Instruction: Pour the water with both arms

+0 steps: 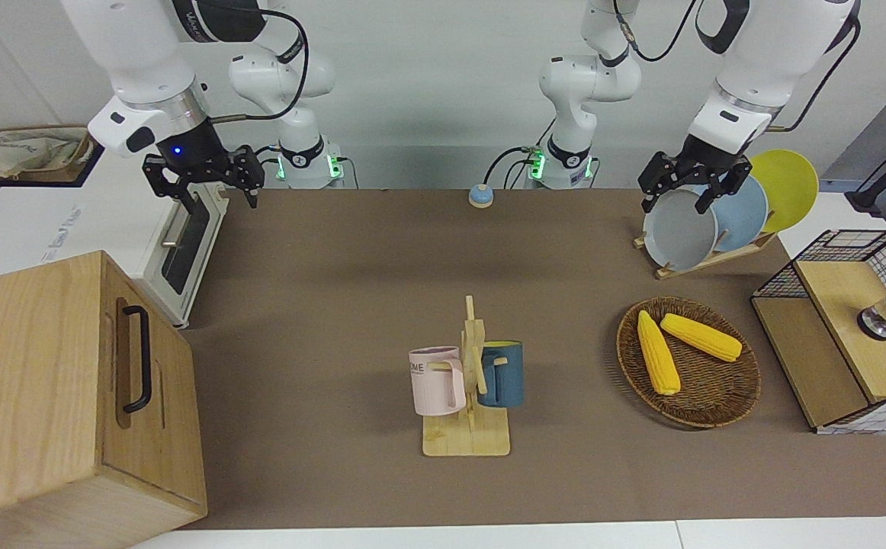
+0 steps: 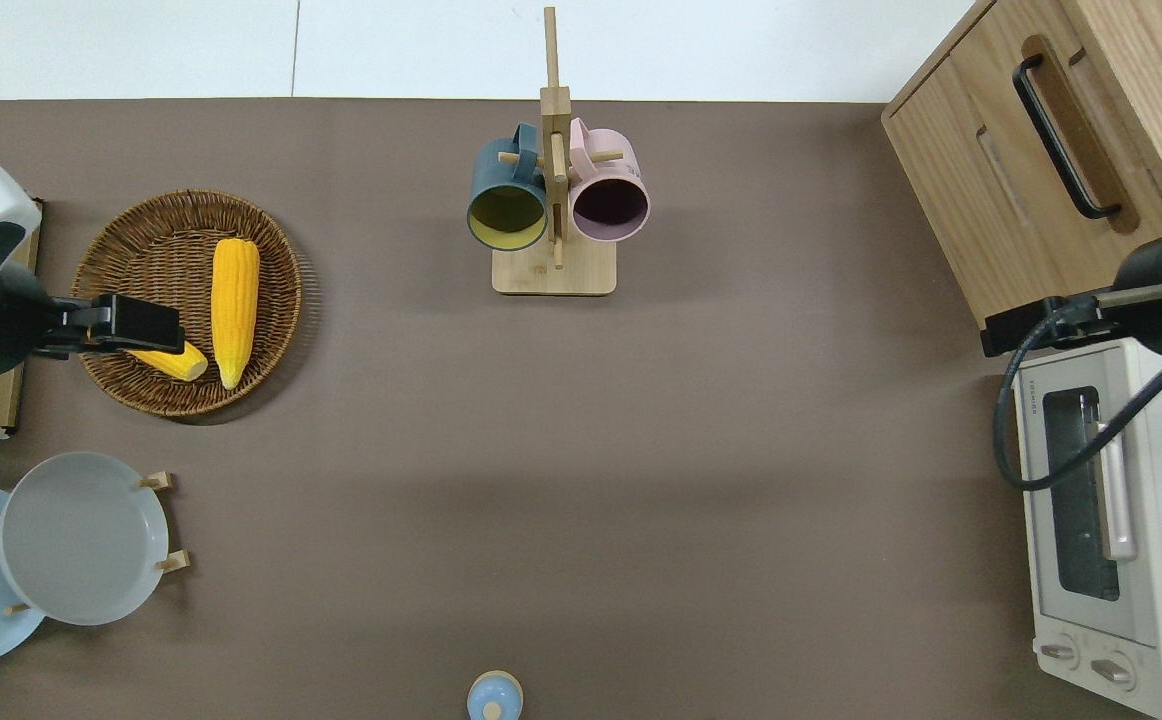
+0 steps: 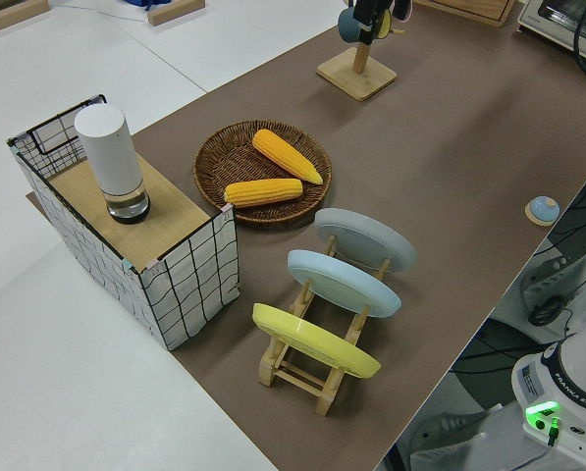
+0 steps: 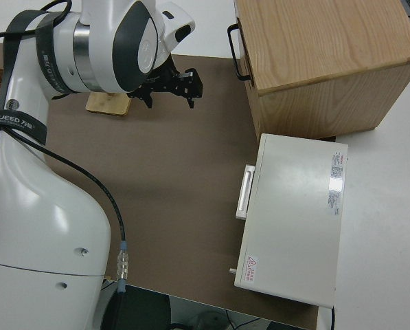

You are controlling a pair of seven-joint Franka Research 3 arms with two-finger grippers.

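Both grippers empty with fingers apart, the left gripper (image 1: 683, 185) up over the basket (image 2: 271, 250) and the right gripper (image 1: 210, 179) by the toaster (image 2: 1156, 560), each should descend squarely onto the mugs (image 1: 437, 380) farther out between them.

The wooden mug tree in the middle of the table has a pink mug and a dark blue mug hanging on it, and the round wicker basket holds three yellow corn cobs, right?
Not quite. The round wicker basket holds two yellow corn cobs, not three, as the front view shows. The rest stands: the wooden mug tree carries a pink mug and a dark blue mug.
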